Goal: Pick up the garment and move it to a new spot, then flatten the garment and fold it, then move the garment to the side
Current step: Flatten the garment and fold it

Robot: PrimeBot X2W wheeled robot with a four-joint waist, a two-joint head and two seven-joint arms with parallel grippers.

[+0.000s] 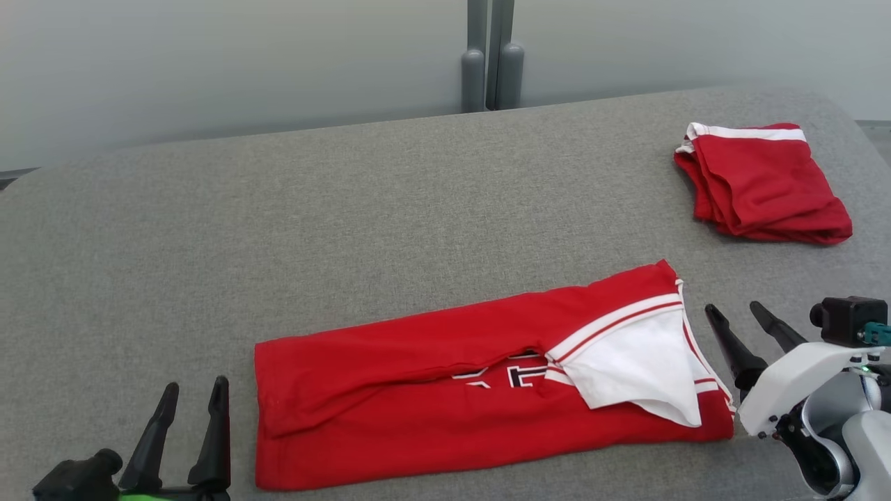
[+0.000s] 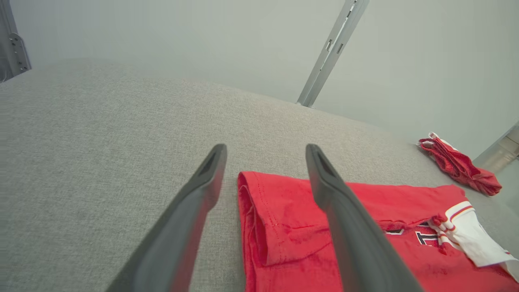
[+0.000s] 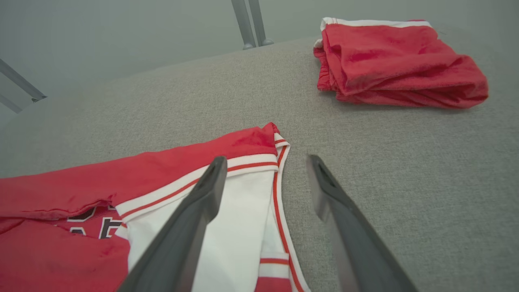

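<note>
While both arms sit low at the near edge, the shirt (image 1: 445,390) lies folded into a long red band across the front of the grey desk (image 1: 348,223), running left to right. Its upper long edge is turned down over the body and half hides some black-and-white lettering (image 1: 511,374). At the right end a white sleeve (image 1: 633,369) with red-and-white trim lies folded on top. The left claw (image 1: 196,384) waits just off the shirt's left end, jaws wide, holding nothing. In its wrist view one finger stands over bare desk and the other crosses the hem end, though whether it touches the cloth I cannot tell. The right claw (image 1: 732,307) sits just beside the trimmed right end, jaws wide too, and empty. In its wrist view one finger crosses the sleeve and the other is over bare desk. Far back on the right, well apart, a second red garment (image 1: 762,184) with a white band lies folded.
</note>
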